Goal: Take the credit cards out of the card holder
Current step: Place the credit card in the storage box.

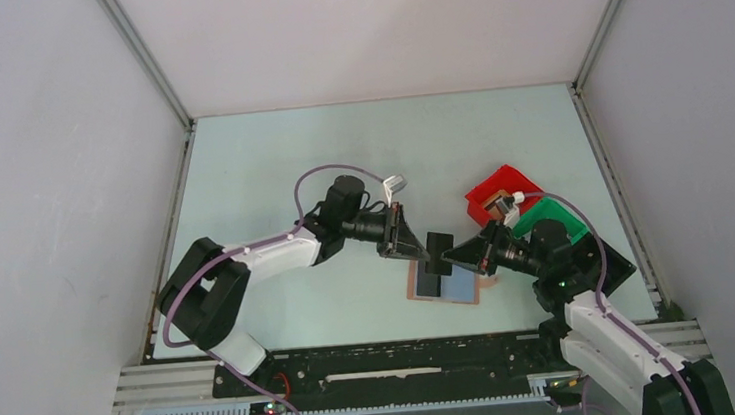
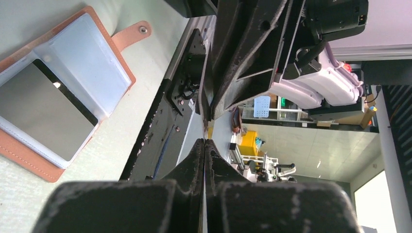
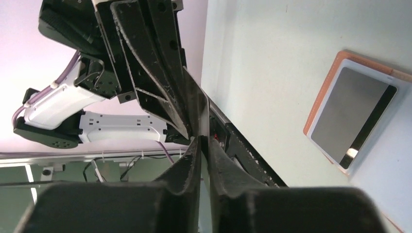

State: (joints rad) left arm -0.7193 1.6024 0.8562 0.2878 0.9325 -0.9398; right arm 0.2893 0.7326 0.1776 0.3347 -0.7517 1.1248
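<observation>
The card holder (image 1: 446, 285) lies open and flat on the table, tan-brown with blue-grey inner panels. A dark card (image 2: 43, 109) sits in one panel; it also shows in the right wrist view (image 3: 351, 109). The holder's side tab (image 2: 131, 35) points to the right. Above the holder, a second dark credit card (image 1: 438, 253) hangs in the air, pinched from both sides. My left gripper (image 1: 421, 249) is shut on its left edge and my right gripper (image 1: 452, 254) on its right edge. Each wrist view shows the card edge-on between closed fingers (image 2: 205, 141) (image 3: 201, 140).
A red bin (image 1: 499, 193) and a green bin (image 1: 551, 216) stand just behind the right arm, at the right of the table. The black base rail (image 1: 397, 360) runs along the near edge. Grey walls enclose the table.
</observation>
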